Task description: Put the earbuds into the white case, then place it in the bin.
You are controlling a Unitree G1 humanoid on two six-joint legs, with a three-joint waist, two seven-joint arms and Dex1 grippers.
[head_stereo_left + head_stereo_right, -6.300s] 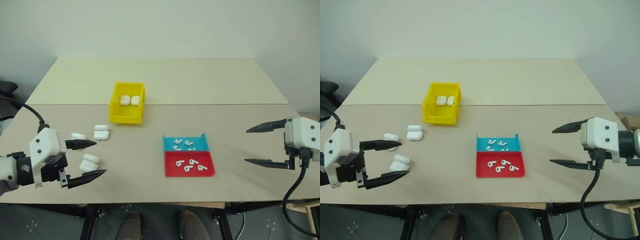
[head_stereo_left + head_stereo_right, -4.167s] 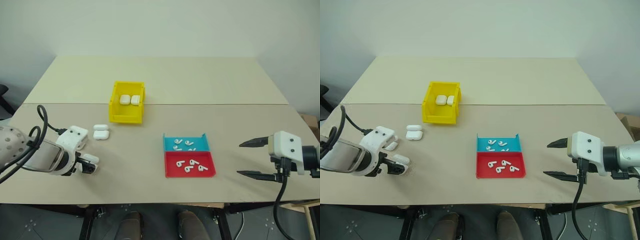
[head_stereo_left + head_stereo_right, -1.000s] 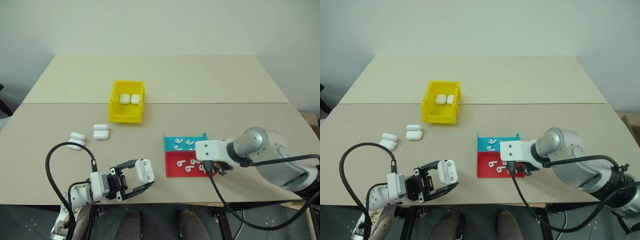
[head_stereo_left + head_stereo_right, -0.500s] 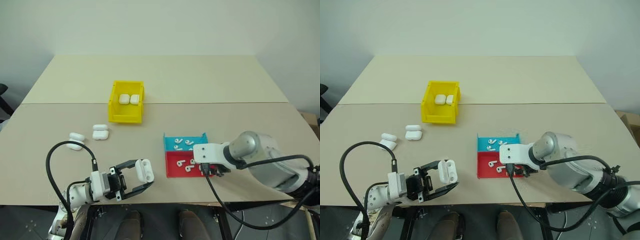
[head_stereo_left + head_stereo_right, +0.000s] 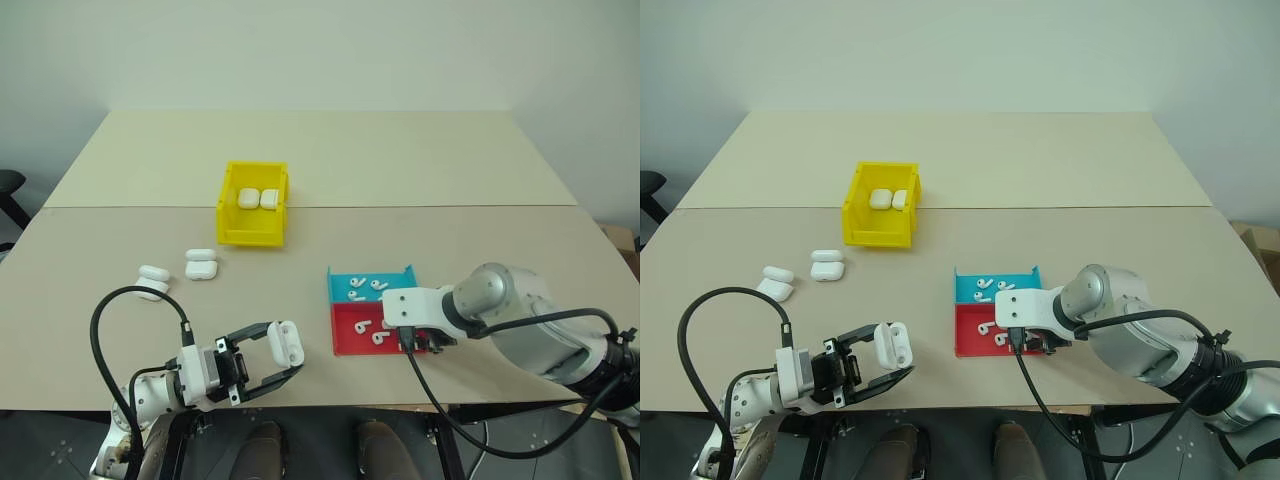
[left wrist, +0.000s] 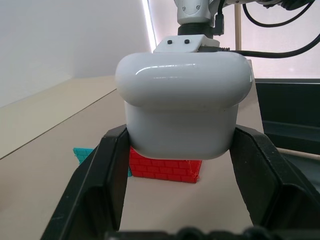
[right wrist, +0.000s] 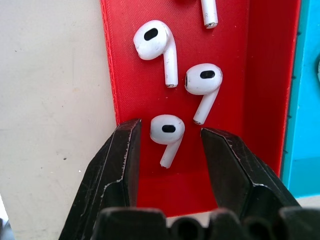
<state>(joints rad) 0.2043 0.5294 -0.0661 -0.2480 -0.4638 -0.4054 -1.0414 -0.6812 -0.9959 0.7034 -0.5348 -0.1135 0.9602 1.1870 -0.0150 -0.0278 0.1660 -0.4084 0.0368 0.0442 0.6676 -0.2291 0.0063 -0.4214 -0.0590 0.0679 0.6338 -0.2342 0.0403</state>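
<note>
Right now I have the left claw [image 5: 283, 361] clamped on the white case [image 5: 287, 341], holding it above the near edge of the worktop [image 5: 330, 160] with the lid open, parked close to the trays so the earbud has a short trip. My right claw [image 7: 169, 131] points down into the red tray [image 7: 260, 75], its black fingers spread and straddling one of the earbuds [image 7: 167, 131] without touching it, so a squeeze should catch it. Two more earbuds lie just beyond it. The blue tray [image 5: 370, 288] sits behind the red one. The bin [image 5: 254, 206], already holding two cases, waits well apart at the back left.
</note>
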